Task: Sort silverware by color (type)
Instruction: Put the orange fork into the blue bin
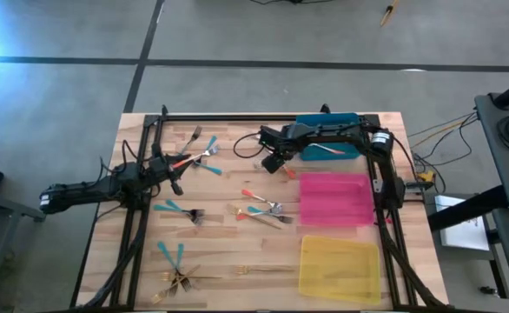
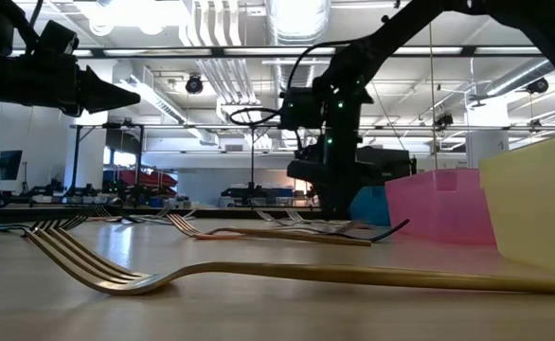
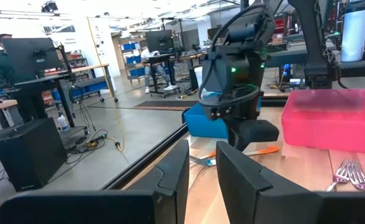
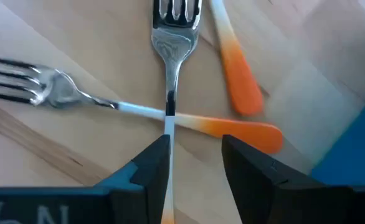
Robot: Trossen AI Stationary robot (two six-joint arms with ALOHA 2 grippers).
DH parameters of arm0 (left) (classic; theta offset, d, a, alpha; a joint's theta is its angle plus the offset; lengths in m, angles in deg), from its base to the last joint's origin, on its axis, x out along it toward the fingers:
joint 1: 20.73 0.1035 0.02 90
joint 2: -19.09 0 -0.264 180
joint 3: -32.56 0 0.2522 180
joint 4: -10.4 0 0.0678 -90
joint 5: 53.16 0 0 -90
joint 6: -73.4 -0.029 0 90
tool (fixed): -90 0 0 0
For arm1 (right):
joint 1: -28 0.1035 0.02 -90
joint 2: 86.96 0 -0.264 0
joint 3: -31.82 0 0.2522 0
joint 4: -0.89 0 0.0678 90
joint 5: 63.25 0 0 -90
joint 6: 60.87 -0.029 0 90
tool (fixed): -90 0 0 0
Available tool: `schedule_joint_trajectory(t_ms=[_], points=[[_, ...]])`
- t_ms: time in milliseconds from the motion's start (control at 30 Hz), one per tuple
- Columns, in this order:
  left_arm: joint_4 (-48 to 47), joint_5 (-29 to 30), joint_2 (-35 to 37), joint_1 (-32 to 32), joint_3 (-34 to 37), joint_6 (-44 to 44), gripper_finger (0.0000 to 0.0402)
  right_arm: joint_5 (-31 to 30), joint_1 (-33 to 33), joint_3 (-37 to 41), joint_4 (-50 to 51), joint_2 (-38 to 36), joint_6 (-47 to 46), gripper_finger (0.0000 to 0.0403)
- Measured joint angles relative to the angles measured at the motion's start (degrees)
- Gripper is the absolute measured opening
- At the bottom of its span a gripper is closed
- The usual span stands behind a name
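Forks lie scattered on the wooden table (image 1: pixel 228 187): a teal and red-handled cluster (image 1: pixel 204 156), teal ones (image 1: pixel 181 210), a mixed cluster (image 1: pixel 263 211), and gold ones (image 1: pixel 178 276) (image 1: pixel 263 271). My right gripper (image 1: pixel 272 163) (image 4: pixel 195 158) is open and points down over three orange-handled forks lying crossed on the wood. One fork's handle (image 4: pixel 169 134) runs under the gap, close beside one finger (image 4: pixel 151 165). My left gripper (image 1: pixel 175 174) (image 3: pixel 202 180) is open with a narrow gap, raised above the table left of centre, holding nothing. My right gripper comes from above, its fingers either side of the crossing point of two orange-handled forks (image 4: pixel 170 118). Whether a finger touches the handle I cannot tell. The forks lie flat on the table.
A blue tray (image 1: pixel 328 139) with a fork inside sits at the far right, a pink tray (image 1: pixel 334 198) nearer and a yellow tray (image 1: pixel 340 268) nearest. A dark frame (image 1: pixel 142 217) borders the table. A person shows at a desk in the room beyond (image 3: pixel 5 59).
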State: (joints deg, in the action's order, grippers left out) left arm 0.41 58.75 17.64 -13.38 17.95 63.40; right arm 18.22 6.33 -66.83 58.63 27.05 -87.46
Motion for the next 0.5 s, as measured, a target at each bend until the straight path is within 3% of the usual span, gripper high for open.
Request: schedule_joint_trajectory(t_ms=[500], points=[[0.0, 0.0, 0.0, 0.0, 0.0, 0.0, 0.0064, 1.3, 0.0, -3.3, 0.7, 1.0, 0.0, 0.0132]])
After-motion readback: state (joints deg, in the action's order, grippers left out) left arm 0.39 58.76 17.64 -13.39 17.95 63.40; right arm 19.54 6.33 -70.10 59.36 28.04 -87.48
